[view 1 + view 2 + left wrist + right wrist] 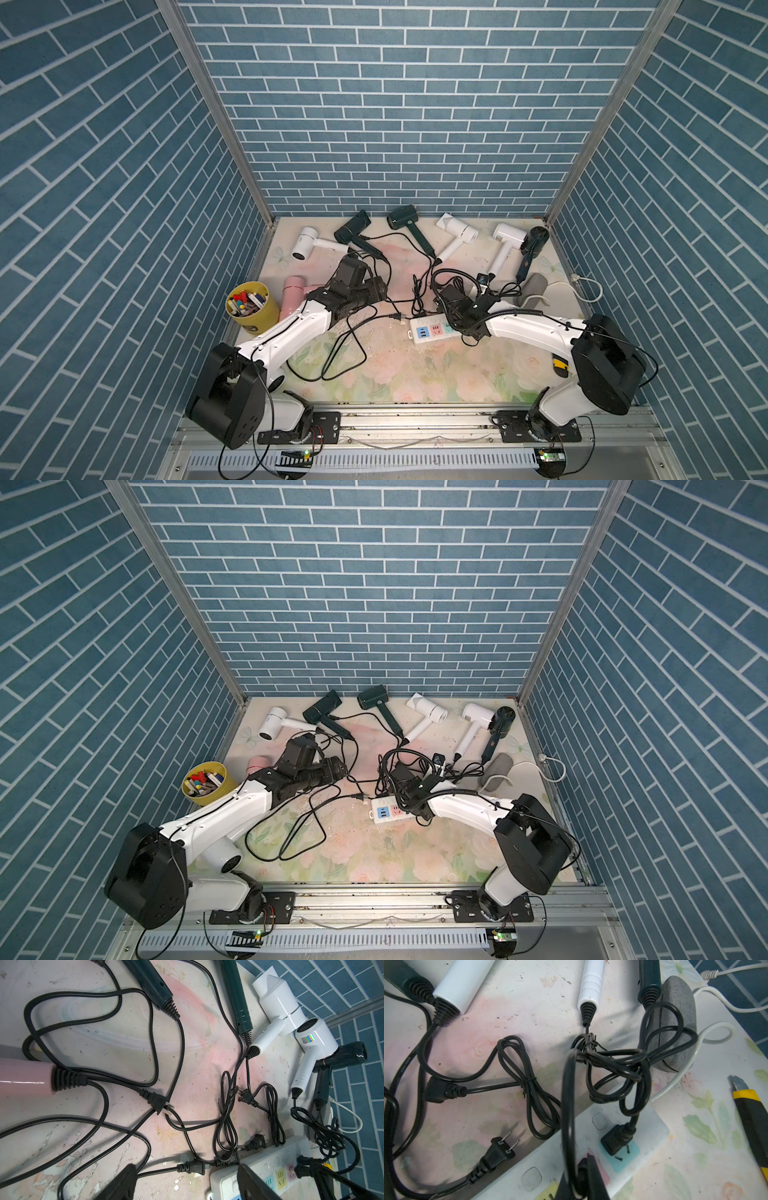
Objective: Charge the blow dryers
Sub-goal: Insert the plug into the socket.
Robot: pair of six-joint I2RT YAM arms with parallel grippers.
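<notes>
Several blow dryers lie along the back wall in both top views: white (305, 243), dark green (353, 227), dark green (402, 218), white (457, 230), white (509, 237) and black (535, 243). A pink one (293, 291) lies beside my left arm. Their black cords tangle mid-table. My left gripper (187, 1186) is open above a loose black plug (193, 1166) by the white power strip (226, 1178). My right gripper (583, 1169) is shut on a black plug over the strip's pink socket (602, 1174). Another plug (614, 1142) sits in the teal socket.
A yellow cup of pens (252, 309) stands at the left edge. A grey fuzzy roll (532, 289) and the strip's white cord (584, 286) lie at the right. A yellow-and-black utility knife (749, 1118) lies near my right arm. Blue brick walls enclose three sides.
</notes>
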